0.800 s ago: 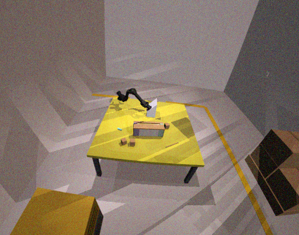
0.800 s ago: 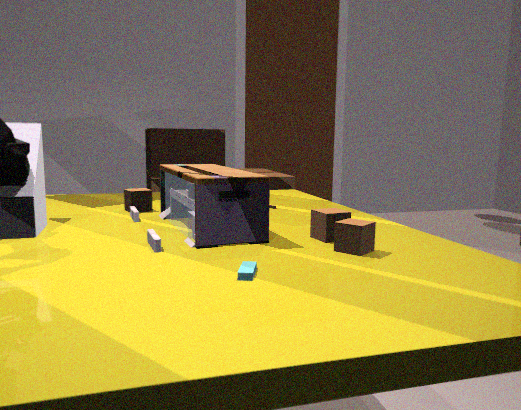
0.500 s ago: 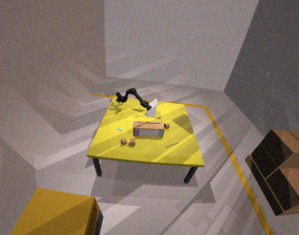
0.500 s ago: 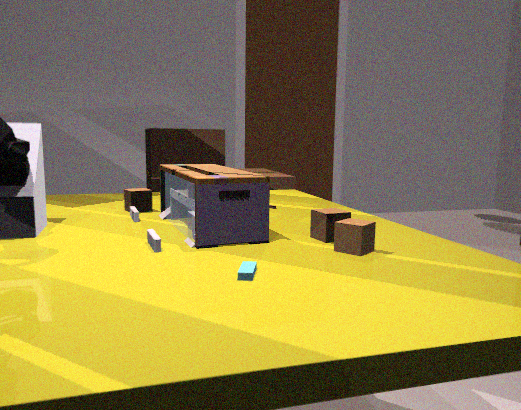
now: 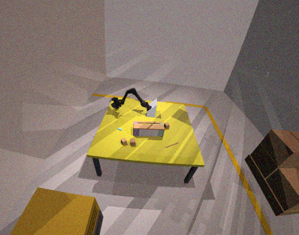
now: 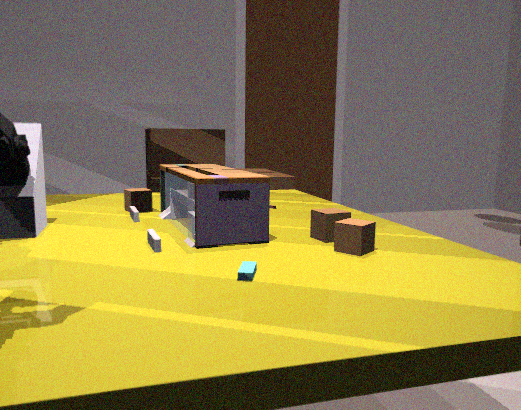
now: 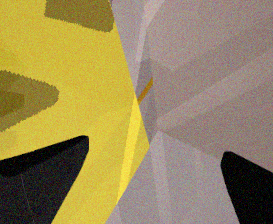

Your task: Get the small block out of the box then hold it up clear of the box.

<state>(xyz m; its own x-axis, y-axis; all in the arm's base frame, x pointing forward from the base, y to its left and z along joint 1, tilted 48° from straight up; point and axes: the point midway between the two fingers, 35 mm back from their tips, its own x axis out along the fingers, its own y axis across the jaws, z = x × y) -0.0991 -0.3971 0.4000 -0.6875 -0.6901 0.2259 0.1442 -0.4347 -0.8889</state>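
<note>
Top view: you've got the gripper (image 5: 116, 103) (image 7: 155, 151) raised over the far left corner of the table (image 5: 144, 152) (image 6: 137, 350) (image 7: 32, 50). The small block (image 5: 119, 129) (image 6: 247, 271) is still in the box; the cyan piece, which I take to be a stray, lies out on the table, nearer this camera than the gripper and just a touch to its right. Its long axis runs mostly left to right, right end slightly nearer. The box (image 5: 148, 126) (image 6: 232, 215) is off to its right, not touching. So your next move is probably to the box, to get the block out of it. One arm only, no choice there.

Exterior view: the cyan piece sits in front of the box's near end, well apart from the two brown cubes (image 6: 330, 225) (image 6: 354, 236) (ignore those, likely clutter). It's low, oblong, flat on the table, bright cyan on top, darker on the end face toward you. Gripper itself is out of frame.

Wrist view: fingers wide apart, nothing between them. You see table edge and floor, no block, so you'd need to re-aim before descending. Getting the block out of the box, pickup and hold all look left to do.
</note>
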